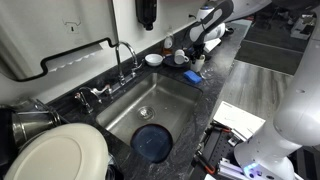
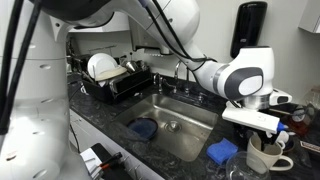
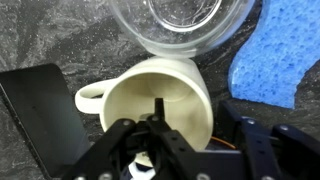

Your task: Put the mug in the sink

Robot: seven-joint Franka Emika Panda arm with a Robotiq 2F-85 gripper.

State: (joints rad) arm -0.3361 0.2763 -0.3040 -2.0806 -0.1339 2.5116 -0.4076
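One white mug [image 3: 150, 90] stands upright on the dark speckled tabletop [image 3: 60, 50], outside the one sink [image 1: 175, 105]. One glass bowl [image 3: 180, 25] just beside it; one blue sponge [image 3: 280, 55] near. Hand [image 3: 197, 125] spread: one finger inside the mug, one outside.

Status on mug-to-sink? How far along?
Done: approach only. The tool is down at the mug, with one finger apparently inside the rim.
In hand: the grasp. It is not shut yet. The mug sits on the countertop, next to a blue sponge and a glass bowl.
Left: lift, carry to the sink, set down.
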